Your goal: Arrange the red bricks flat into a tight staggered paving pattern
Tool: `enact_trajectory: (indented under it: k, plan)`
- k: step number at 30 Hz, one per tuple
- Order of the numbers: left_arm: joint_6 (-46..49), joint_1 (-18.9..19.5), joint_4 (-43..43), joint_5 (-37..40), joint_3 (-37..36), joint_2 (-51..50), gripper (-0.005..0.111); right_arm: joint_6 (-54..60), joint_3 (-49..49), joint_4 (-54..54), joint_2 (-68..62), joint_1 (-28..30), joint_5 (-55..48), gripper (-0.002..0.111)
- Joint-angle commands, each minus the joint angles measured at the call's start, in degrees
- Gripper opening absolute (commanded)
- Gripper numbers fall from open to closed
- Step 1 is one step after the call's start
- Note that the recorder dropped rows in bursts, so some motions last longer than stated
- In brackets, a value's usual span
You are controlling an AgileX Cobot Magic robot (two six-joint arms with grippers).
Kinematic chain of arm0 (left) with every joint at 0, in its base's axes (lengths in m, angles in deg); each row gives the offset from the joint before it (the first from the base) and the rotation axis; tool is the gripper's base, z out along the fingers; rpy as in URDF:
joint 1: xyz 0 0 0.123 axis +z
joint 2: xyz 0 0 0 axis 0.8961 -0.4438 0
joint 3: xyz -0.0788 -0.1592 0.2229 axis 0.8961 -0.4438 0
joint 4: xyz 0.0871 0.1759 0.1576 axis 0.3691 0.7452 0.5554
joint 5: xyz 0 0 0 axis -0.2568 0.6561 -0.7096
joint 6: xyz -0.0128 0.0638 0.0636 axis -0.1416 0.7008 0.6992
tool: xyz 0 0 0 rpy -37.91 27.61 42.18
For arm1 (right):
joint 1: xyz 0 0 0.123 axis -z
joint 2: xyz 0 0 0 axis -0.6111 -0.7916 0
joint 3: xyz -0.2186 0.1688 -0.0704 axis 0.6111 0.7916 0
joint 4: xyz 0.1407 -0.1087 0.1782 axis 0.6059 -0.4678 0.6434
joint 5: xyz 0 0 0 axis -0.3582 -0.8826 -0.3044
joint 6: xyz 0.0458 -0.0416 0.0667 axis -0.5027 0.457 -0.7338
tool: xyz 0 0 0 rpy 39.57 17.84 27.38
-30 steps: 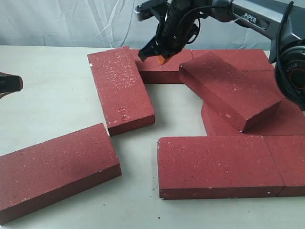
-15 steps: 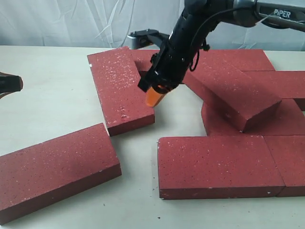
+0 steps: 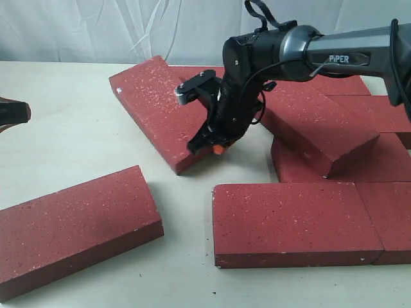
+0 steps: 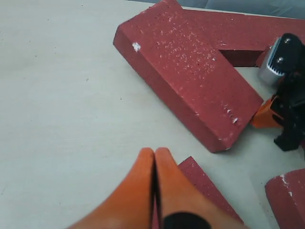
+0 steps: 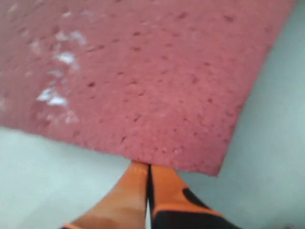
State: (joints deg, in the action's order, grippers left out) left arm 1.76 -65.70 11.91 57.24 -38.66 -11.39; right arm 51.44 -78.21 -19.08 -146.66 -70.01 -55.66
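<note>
Several red bricks lie on the pale table. One loose red brick (image 3: 160, 109) lies slantwise at the back middle. My right gripper (image 3: 217, 147) is shut with nothing in it, and its orange tips press against that brick's near end edge (image 5: 157, 157). In the right wrist view the gripper (image 5: 148, 166) meets the brick (image 5: 143, 71) at its rim. My left gripper (image 4: 155, 151) is shut and empty, hovering above a corner of the front-left brick (image 4: 206, 185). It only just shows at the exterior view's left edge (image 3: 11, 113).
A front-left brick (image 3: 74, 224) lies apart from the rest. A front brick (image 3: 295, 221) abuts another at the right edge (image 3: 392, 218). One brick (image 3: 321, 125) rests tilted on top of the flat bricks at the back right (image 3: 379, 112). Bare table (image 3: 58, 135) lies to the left.
My right gripper came down from the back towards the front and now touches the loose brick's near end. That brick has swung to lie more slantwise. The left gripper has not moved.
</note>
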Motion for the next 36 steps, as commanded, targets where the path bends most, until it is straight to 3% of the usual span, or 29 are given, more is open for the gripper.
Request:
enact_trajectory:
  k: [1,10,15,19,26,36]
  plan:
    - [-0.03,0.13,-0.47,-0.34,-0.27,0.38,0.000,-12.04,0.00,-13.65,3.24,4.52,3.59,-0.001]
    - [-0.03,0.13,-0.47,-0.34,-0.27,0.38,0.000,-12.73,-0.24,-8.32,6.85,7.08,13.20,-0.001]
    - [-0.03,0.13,-1.55,0.36,-0.27,0.38,0.000,3.08,-4.41,2.54,5.87,5.47,16.31,-0.001]
    - [-0.03,0.13,-1.55,0.17,-0.27,0.38,0.000,-4.48,-13.64,2.85,0.64,5.37,14.19,-0.001]
    - [-0.03,0.13,-1.55,-0.73,-0.27,0.38,0.000,-7.34,-30.17,3.66,-10.07,3.50,0.57,-0.001]
    - [-0.03,0.13,-1.96,-0.83,-0.61,0.38,0.000,-31.33,-31.84,-17.10,-12.06,-0.99,8.86,-0.001]
